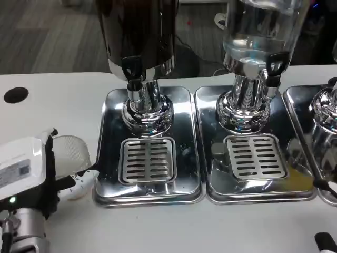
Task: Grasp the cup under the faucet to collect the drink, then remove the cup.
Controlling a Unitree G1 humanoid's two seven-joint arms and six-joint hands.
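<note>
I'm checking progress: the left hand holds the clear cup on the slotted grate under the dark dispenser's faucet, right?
Not quite. The head view shows the left hand closing around the clear cup on the white table, left of the steel tray, not on the slotted grate under the dark dispenser's faucet.

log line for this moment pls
left robot hand: closing around clear cup | cup: left of dark dispenser tray, not under faucet | right robot hand: bottom right edge, state unclear

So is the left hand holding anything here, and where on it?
Not yet; the left hand is closing around the cup's side wall.
</note>
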